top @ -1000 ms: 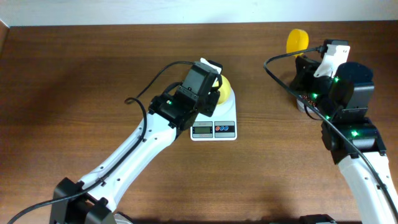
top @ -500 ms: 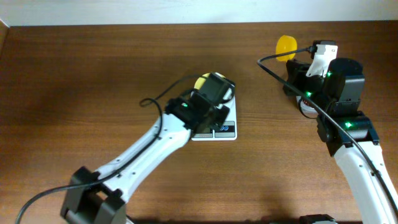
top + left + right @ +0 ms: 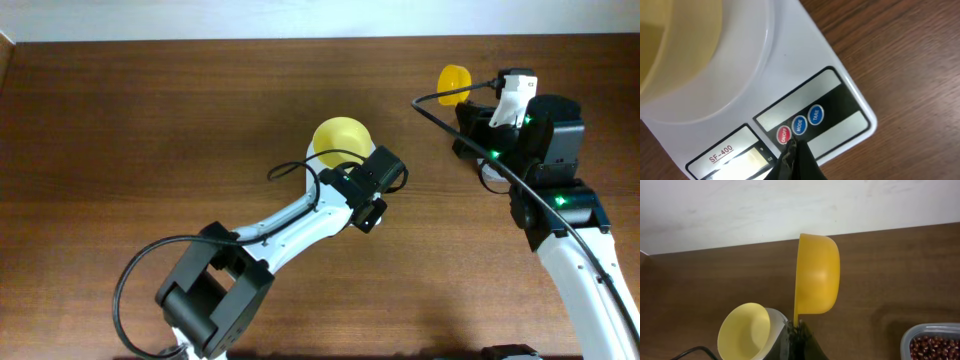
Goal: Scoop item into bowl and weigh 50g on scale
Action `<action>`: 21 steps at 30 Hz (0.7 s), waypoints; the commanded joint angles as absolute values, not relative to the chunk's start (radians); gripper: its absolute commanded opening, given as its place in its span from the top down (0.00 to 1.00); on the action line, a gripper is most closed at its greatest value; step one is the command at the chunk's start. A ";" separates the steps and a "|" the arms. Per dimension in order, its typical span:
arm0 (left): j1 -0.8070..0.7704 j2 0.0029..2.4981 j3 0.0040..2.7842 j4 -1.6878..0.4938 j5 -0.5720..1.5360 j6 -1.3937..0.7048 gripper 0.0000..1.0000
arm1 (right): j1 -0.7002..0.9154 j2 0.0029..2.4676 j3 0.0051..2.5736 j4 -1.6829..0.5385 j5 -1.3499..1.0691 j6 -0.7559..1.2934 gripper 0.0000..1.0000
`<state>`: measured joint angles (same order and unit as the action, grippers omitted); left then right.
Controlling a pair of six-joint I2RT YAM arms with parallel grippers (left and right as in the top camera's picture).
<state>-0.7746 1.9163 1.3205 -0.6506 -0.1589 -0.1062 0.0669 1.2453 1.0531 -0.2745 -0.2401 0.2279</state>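
In the left wrist view the bowl [image 3: 675, 40] is blurred and cut off at 10 o'clock. The scale [image 3: 790, 55] runs off the bottom edge, its display [image 3: 747, 159] half cropped and unreadable. Only a dark tip of the left gripper [image 3: 794, 159] shows at 6 o'clock, its jaws impossible to judge. In the right wrist view the tub [image 3: 927, 327] of beans [image 3: 935, 347] is cropped at 5 o'clock. The handle end of the scoop [image 3: 816, 275] disappears into the right gripper [image 3: 799, 332]. Overhead, the left arm [image 3: 290, 225] covers most of the scale.

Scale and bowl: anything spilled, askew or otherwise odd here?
Nothing stands out. The bowl sits empty on the scale. The left gripper, closed, points at the red ON/OFF button. The right gripper holds the yellow scoop on edge, empty. The beans lie inside the clear tub.
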 commanded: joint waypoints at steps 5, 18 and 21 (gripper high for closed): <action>-0.719 1.969 1.322 -0.651 -0.179 -0.168 1.00 | 0.064 1.229 1.068 -0.265 -0.224 0.214 0.96; -0.720 1.969 1.310 -0.625 -0.136 -0.140 1.00 | 0.064 1.229 1.068 -0.266 -0.224 0.214 0.96; -0.724 1.969 1.310 -0.625 -0.135 -0.125 1.00 | 0.064 1.229 1.068 -0.266 -0.224 0.214 0.96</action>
